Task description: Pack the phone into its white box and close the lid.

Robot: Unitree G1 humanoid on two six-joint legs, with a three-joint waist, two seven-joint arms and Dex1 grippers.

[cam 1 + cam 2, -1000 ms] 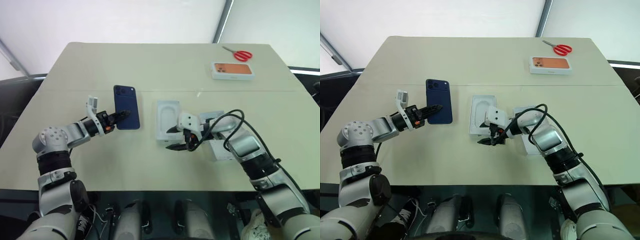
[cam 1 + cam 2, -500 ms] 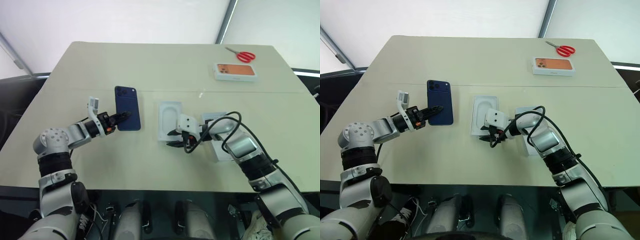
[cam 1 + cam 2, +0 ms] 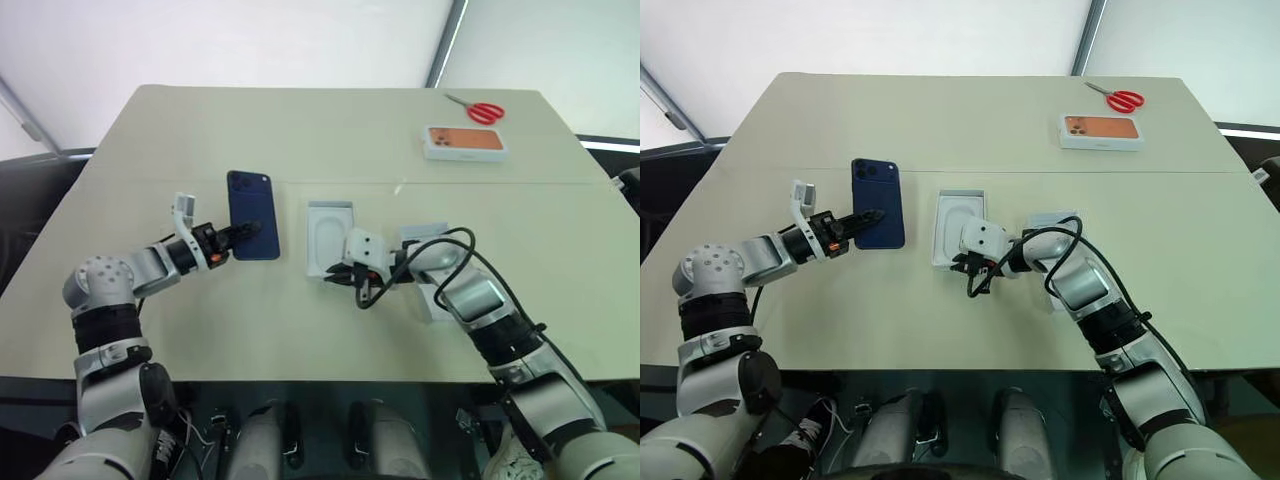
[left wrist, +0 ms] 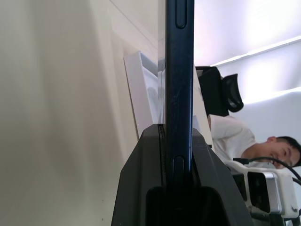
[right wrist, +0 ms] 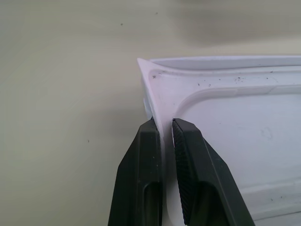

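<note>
Left of centre, the left gripper (image 3: pixel 243 232) clamps the phone (image 3: pixel 253 228), its long axis upright, just left of the white box (image 3: pixel 330 238), whose near wall the right gripper (image 5: pixel 163 129) pinches.

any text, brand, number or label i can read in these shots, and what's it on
None can be read.
White box with the orange phone picture: a small mark on its near side wall, too small to read.
Phone in the left claw: dark blue back, no legible logo or wording.
White box pinched by the right claw: plain white, only specks.
Red scissors: no marking visible.
</note>
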